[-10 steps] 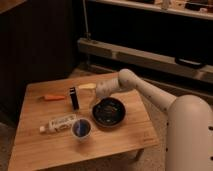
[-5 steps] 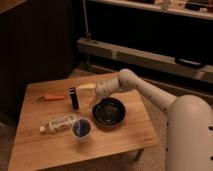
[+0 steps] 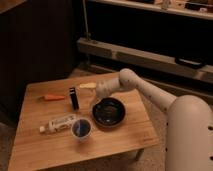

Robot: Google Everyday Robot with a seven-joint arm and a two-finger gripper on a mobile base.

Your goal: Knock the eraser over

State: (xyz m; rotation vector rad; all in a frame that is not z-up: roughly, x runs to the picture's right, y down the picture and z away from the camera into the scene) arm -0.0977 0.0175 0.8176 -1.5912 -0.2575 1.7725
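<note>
The eraser (image 3: 74, 98), a thin black block with a paler left edge, stands upright on the wooden table (image 3: 45, 150) left of the middle. My gripper (image 3: 88, 89) hangs at the end of the white arm (image 3: 145, 92), just right of the eraser and a little behind it, with a small gap between them.
An orange stick (image 3: 53, 98) lies left of the eraser. A white labelled tube (image 3: 59, 123) lies in front of it. A blue cup (image 3: 81, 129) stands at the front middle. A black bowl (image 3: 109, 112) sits right of the eraser, below the arm.
</note>
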